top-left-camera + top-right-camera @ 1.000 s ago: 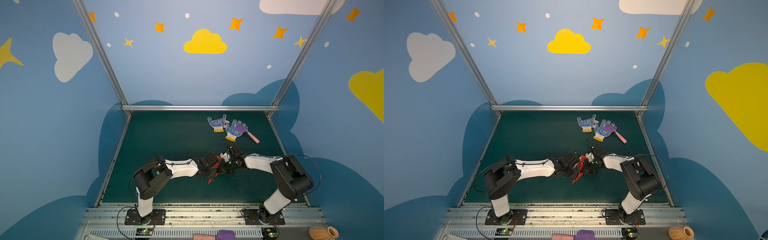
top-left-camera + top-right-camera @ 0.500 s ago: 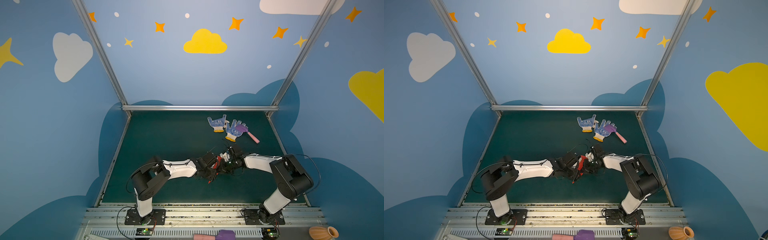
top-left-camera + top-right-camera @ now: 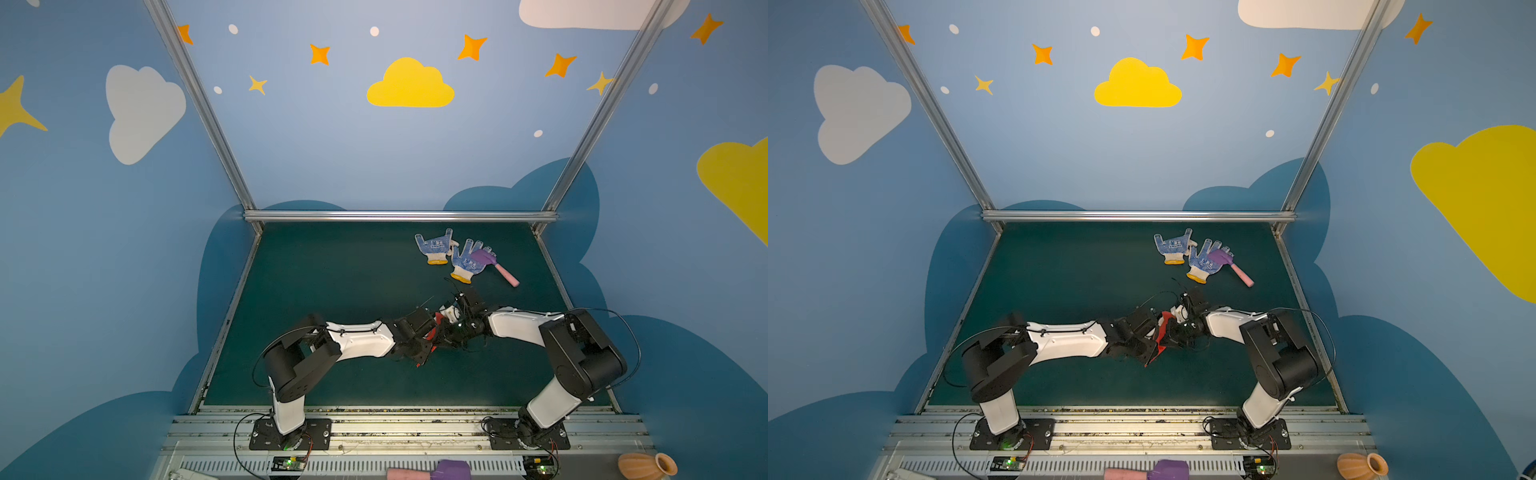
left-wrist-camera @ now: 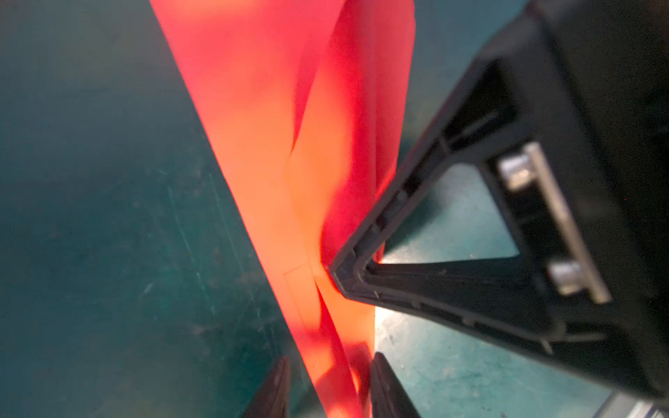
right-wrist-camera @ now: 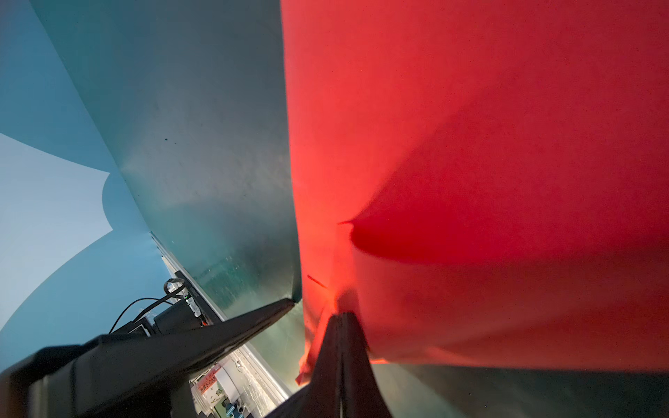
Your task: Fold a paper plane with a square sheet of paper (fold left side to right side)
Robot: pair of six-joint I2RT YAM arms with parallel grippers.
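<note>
In both top views the red paper (image 3: 433, 332) (image 3: 1165, 320) shows only as slivers between the two wrists, its outline hidden. In the left wrist view it runs off the frame edges, the left gripper (image 4: 331, 358) shows only fingertips, and the right gripper (image 4: 340, 275) is blurred. A toy hammer (image 3: 451, 469) below the counter is cut by the frame edge

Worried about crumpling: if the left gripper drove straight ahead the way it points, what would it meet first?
The red sheet of paper, which runs between the parted jaws of the left gripper. Close beyond, the right gripper pinches that sheet; depth is unclear.
</note>
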